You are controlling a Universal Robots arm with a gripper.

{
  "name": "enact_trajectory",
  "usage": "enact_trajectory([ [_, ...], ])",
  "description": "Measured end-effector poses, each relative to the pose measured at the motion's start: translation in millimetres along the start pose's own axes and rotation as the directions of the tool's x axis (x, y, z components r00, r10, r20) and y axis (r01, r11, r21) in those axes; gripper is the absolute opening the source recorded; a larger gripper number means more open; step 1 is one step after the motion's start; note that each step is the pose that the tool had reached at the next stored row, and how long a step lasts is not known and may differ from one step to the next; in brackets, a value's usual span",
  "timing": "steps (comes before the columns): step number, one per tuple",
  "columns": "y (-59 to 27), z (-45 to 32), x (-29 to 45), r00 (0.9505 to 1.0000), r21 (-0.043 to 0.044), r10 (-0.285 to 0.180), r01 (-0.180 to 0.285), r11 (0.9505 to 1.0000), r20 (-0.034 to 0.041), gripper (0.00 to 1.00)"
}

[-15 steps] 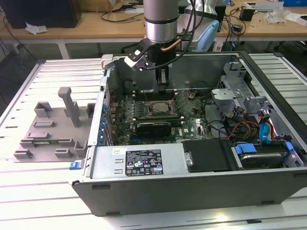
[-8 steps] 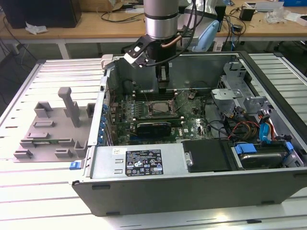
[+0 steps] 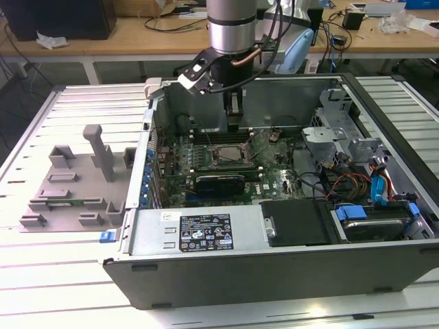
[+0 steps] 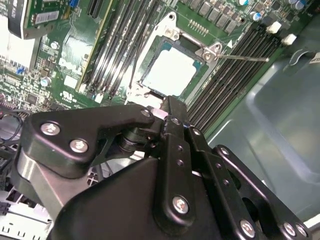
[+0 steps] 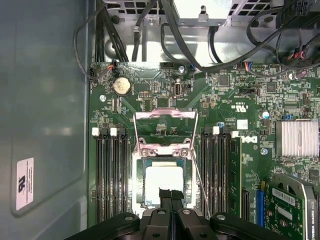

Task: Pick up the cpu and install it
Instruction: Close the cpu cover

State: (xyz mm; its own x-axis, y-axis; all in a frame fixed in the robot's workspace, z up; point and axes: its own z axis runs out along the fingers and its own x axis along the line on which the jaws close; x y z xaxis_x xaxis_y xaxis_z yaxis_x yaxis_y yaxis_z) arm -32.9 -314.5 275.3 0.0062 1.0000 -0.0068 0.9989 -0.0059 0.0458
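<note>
A robot arm (image 3: 231,27) drops straight down from twelve o'clock in the exterior view, wrist upright, pincer (image 3: 233,127) pointing into an open computer case (image 3: 274,264) on a slatted counter (image 3: 41,288). The pincer hangs just at twelve o'clock of the socket (image 3: 227,155), low over the circuit board. A pale square in the socket looks to be the chip (image 3: 227,156). A grey moulded tray (image 3: 68,188) lies at nine o'clock of the case, close beside it.

In the second wrist view the chip (image 4: 169,73) sits flat in the socket (image 4: 176,41), its silvery-white top bare. The hold-down frame is swung open. The pincer (image 4: 167,111) has its fingertips pressed together near the chip's edge, with nothing seen between them. They do not touch the chip.

In the first wrist view the chip (image 5: 162,182) lies square in the socket (image 5: 137,177), between two banks of memory slots (image 5: 112,175). The open hold-down frame (image 5: 165,116) stands beyond it. The pincer (image 5: 170,193), closed and apparently empty, hovers over the chip's near edge.

The chip is judged light, stiff and thin, with a smooth metal top that could slip. Its underside and the socket contacts are likely fragile. The safest hold would be on two opposite sides of the darker rim, kept level, with no sideways drag.
</note>
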Motion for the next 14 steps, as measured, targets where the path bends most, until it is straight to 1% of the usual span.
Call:
enact_trajectory([
  [1,3.1,0.1,0.0,1.0000,0.0001,0.000,0.000,1.0000,0.0000,0.11],
  [3,6.1,0.3,0.1,1.0000,0.0001,0.000,0.000,1.0000,-0.0001,0.11],
  [4,11.5,0.6,0.1,1.0000,0.0002,0.000,0.000,1.0000,-0.0001,0.11],
  [6,17.1,0.8,0.1,1.0000,0.0004,0.000,0.000,1.0000,-0.0002,0.11],
  [8,24.5,1.1,0.1,1.0000,0.0006,0.000,0.000,1.0000,-0.0001,0.11],
  [9,28.7,1.3,0.2,1.0000,0.0007,0.000,0.000,1.0000,0.0000,0.11],
  [11,40.4,1.8,0.2,1.0000,0.0008,0.000,0.000,1.0000,0.0001,0.11],
  [14,54.0,2.6,0.4,1.0000,0.0014,0.000,0.000,1.0000,-0.0002,0.11],
])
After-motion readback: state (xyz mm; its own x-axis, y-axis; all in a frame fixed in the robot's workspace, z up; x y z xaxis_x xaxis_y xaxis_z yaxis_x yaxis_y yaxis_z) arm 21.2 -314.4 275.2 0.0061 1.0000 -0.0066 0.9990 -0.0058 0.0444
